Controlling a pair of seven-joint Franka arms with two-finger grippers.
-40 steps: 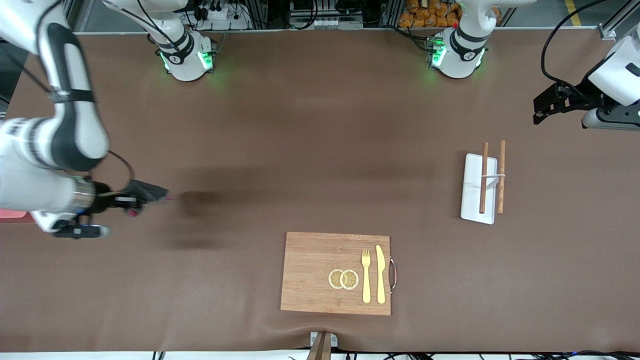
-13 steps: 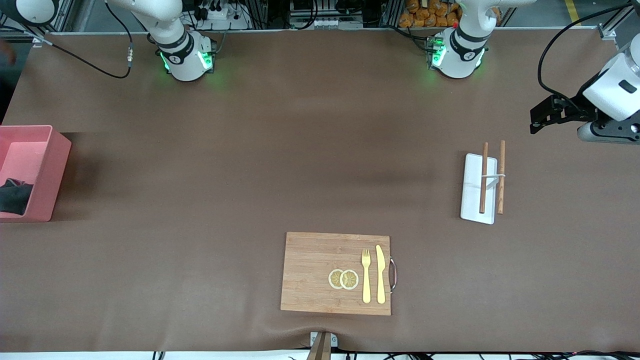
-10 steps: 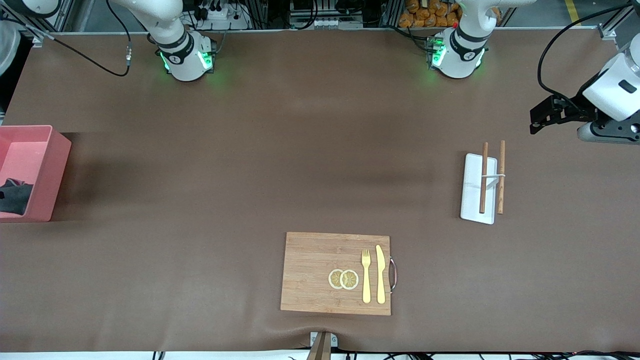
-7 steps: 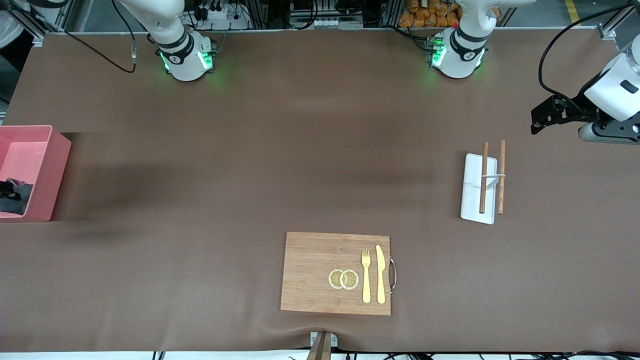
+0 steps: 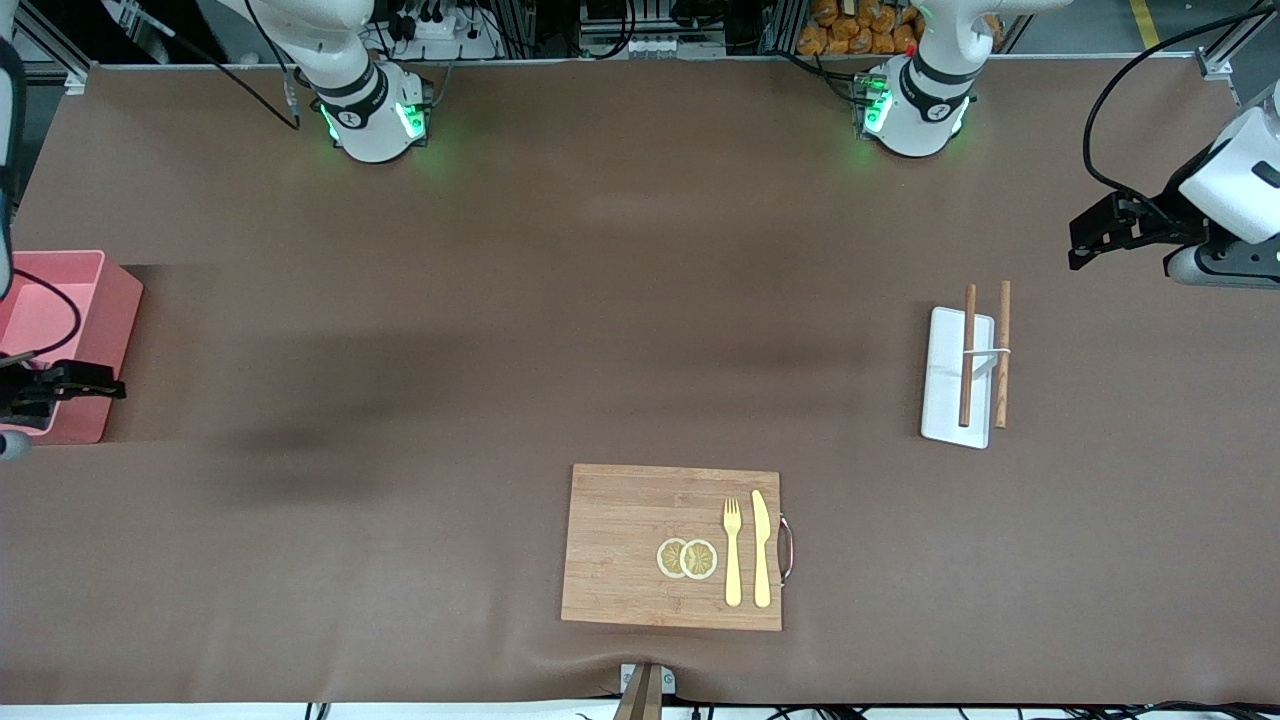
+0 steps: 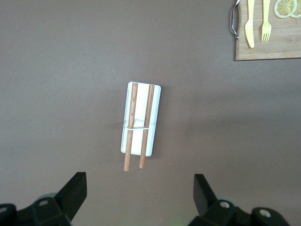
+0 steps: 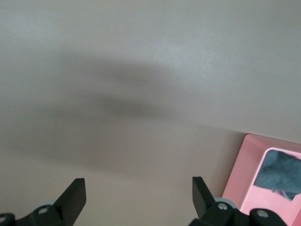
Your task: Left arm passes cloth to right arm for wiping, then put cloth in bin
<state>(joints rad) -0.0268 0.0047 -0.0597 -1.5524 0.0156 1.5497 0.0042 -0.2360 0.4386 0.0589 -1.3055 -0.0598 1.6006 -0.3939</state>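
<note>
A brown table (image 5: 600,300) spans the scene. On it lie a wooden board (image 5: 640,545) and a white tray (image 5: 945,385). The pink bin (image 5: 85,300) sits at the right arm's end, the grey cloth (image 7: 282,176) inside it. The right gripper (image 5: 40,392) hangs over the table beside the bin, fingers apart, empty. The left gripper (image 6: 138,197) waits above the tray's end of the table, fingers spread.

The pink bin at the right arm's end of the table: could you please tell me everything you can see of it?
The pink-red rectangular plastic bin has straight, smooth walls and an open top. It stands upright on the brown table at the right arm's end, partly cut off by the front view's edge. The right wrist view shows the dark grey soft cloth crumpled inside it. The right hand, open and empty, hangs over the table beside the bin; they do not touch.
</note>
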